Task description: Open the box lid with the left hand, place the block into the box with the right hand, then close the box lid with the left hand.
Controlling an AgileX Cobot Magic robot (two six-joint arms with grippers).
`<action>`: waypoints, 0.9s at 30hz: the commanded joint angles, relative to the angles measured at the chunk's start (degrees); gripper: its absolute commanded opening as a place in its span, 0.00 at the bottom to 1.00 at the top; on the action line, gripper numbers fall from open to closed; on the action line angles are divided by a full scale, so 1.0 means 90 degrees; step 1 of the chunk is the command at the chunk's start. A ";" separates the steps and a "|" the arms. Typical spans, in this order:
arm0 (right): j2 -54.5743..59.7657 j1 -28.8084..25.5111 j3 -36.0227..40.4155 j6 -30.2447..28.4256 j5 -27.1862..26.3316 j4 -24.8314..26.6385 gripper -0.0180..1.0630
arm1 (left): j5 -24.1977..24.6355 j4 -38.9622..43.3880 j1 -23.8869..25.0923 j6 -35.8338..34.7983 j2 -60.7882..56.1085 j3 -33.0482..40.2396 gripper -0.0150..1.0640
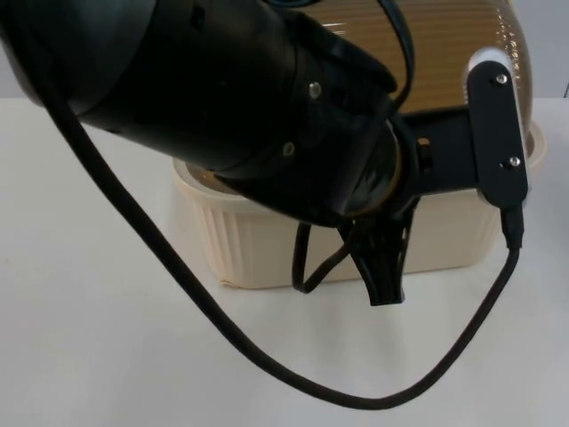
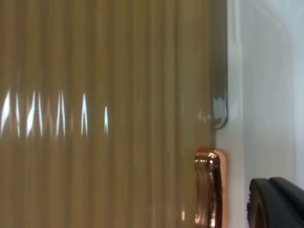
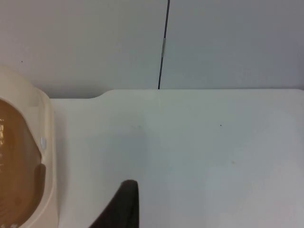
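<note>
Nearest you is the left arm (image 1: 222,98), a glossy black barrel leaning over the box. The left gripper (image 1: 384,271) hangs from it just in front of the box's front wall, low over the white table (image 1: 107,338). You cannot tell whether it is clenched or released; nothing shows in its hold.

Behind it sits the box (image 1: 258,240): cream plastic, rounded corners, vertical ribbing on the walls, a thick rolled rim. It looks stiff and light, so it will likely slide on the smooth table if you push sideways.

On it is the lid (image 1: 444,53), translucent amber plastic, domed, finely ribbed, shiny. It is slick and probably thin, so the ribbed face makes a poor grip. Whether it is seated or already lifted you cannot tell.

The left wrist view puts a glossy amber plastic grip at the lid's edge, with the gripper just beside it. That looks like the place to take hold. Pull gently; the hinge may be fragile.

The right gripper (image 3: 123,204) waits over bare table beside the box's rim, state impossible to tell. Farthest back is the grey partition wall (image 3: 228,42).
</note>
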 commanded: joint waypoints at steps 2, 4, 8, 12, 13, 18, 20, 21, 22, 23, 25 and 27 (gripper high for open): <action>-0.0025 -0.0009 -0.0037 0.0024 -0.0019 -0.0032 0.99 | -0.0072 0.0065 0.0019 -0.0052 -0.0037 -0.0030 0.01; -0.0025 -0.0009 -0.0037 0.0024 -0.0019 -0.0016 0.99 | -0.0072 0.0113 0.0019 -0.0062 -0.0037 -0.0030 0.01; -0.0025 -0.0009 -0.0037 0.0024 -0.0019 -0.0016 0.99 | -0.0072 0.0275 0.0019 -0.0188 -0.0037 -0.0030 0.01; -0.0025 -0.0009 -0.0037 0.0024 -0.0003 -0.0015 0.99 | -0.0151 0.0289 0.0088 -0.0279 -0.0037 -0.0030 0.01; -0.0025 -0.0009 -0.0037 0.0024 -0.0003 -0.0015 0.99 | -0.0137 0.0326 0.0125 -0.0279 -0.0037 -0.0030 0.01; -0.0025 -0.0009 -0.0037 0.0024 0.0014 -0.0015 0.99 | -0.0301 0.0296 0.0229 -0.0279 -0.0023 -0.0030 0.01; -0.0025 -0.0009 -0.0037 0.0024 0.0014 -0.0015 0.99 | -0.0355 0.0210 0.0228 -0.0279 -0.0023 -0.0030 0.01; -0.0025 -0.0009 -0.0037 0.0024 0.0014 -0.0015 0.99 | -0.0355 0.0210 0.0228 -0.0279 -0.0023 -0.0030 0.01; -0.0025 -0.0009 -0.0037 0.0024 0.0014 -0.0015 0.99 | -0.0371 0.0193 0.0228 -0.0279 -0.0023 -0.0030 0.01; -0.0025 -0.0009 -0.0037 0.0024 0.0014 -0.0015 0.99 | -0.0397 0.0179 0.0228 -0.0279 -0.0023 -0.0030 0.01; -0.0025 -0.0009 -0.0037 0.0024 0.0014 -0.0015 0.99 | -0.0466 0.0113 0.0228 -0.0279 -0.0023 -0.0030 0.01; -0.0025 -0.0009 -0.0037 0.0024 0.0014 -0.0015 0.99 | -0.0582 0.0022 0.0228 -0.0250 -0.0023 -0.0030 0.01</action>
